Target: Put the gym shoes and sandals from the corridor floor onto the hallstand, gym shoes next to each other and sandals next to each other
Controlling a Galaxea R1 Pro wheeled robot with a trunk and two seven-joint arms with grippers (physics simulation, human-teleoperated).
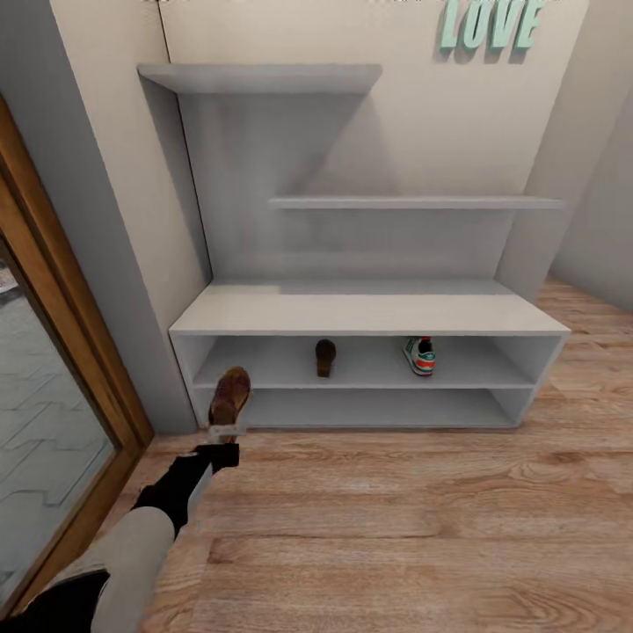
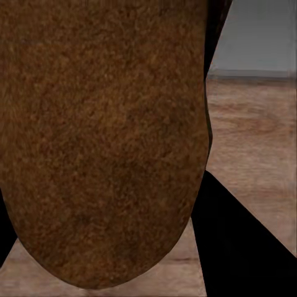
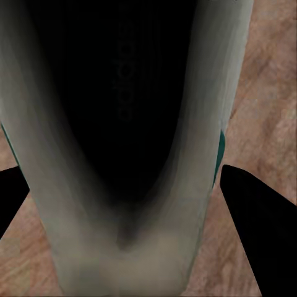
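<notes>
the held sandal (image 1: 229,395), long axis pointing at the hallstand (image 1: 369,309), hangs before its lower left corner, clamped in the left gripper (image 1: 223,432). its mate (image 1: 325,357) stands mid-shelf, rightward. the right gripper (image 3: 124,179) clasps a gym shoe (image 3: 124,260).

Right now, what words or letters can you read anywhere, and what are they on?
"LOVE": mint-green raised letters on the beige wall above the pale grey hallstand; their tops are cut off by the picture edge.
"adidas": faint dark print inside the cream-white gym shoe in the right wrist view; blurred, so uncertain.
</notes>
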